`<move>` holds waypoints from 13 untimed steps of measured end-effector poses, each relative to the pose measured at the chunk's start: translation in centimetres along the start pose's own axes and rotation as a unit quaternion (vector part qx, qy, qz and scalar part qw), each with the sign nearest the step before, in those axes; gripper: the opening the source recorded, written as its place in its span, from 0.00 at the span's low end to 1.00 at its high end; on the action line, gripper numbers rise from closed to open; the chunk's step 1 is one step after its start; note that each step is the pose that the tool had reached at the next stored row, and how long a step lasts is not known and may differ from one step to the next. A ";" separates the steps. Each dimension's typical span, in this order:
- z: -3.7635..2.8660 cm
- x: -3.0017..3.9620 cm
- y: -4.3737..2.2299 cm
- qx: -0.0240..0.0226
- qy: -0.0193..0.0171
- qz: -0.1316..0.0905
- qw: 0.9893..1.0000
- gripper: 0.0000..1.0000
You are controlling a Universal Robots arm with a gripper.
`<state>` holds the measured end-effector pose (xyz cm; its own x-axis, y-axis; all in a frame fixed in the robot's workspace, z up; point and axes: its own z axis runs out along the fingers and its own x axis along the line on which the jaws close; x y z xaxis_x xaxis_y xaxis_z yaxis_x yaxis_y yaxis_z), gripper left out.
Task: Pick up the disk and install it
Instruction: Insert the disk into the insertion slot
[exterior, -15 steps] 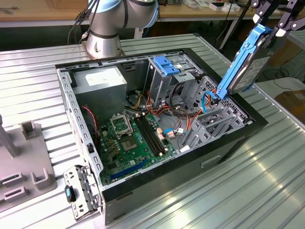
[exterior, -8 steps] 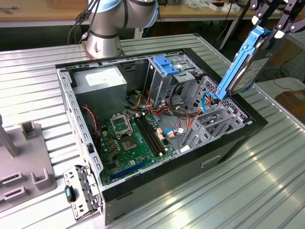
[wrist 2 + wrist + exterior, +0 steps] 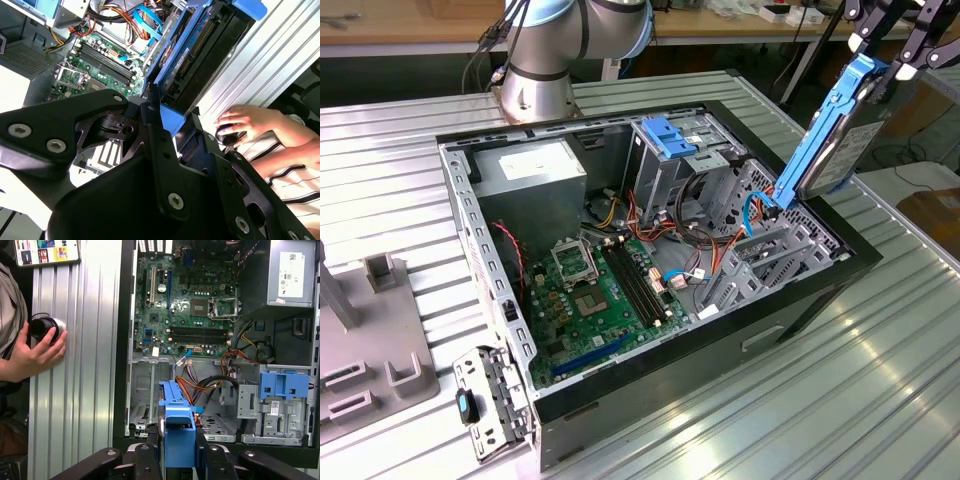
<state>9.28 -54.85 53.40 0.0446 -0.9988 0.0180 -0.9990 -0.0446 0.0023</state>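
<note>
The black two-fingered gripper [image 3: 892,52], partly cut off at the frame edge, pinches the blue-railed, dark grey hard disk [image 3: 840,125], tilted above the open black computer case [image 3: 740,330]; its lower end is near the empty bay.

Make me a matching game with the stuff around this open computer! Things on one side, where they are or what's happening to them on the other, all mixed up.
Things:
1. disk
2. green board
3. person's hand
4. grey power box

Places or states:
A. lying on the computer case floor
B. resting on a dark round thing on the table
C. held up in the robot's hand
D. in a corner of the case

Pairs: 1-C, 2-A, 3-B, 4-D
</note>
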 end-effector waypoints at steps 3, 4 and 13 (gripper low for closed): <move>0.16 -0.02 0.00 0.000 0.000 0.000 1.000 0.36; 0.34 -0.01 0.00 0.000 0.000 0.000 1.000 0.36; 1.46 0.56 0.49 0.000 0.000 0.000 1.000 0.36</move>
<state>8.81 -55.46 51.94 0.0446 -0.9988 0.0181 -0.9990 -0.0446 0.0023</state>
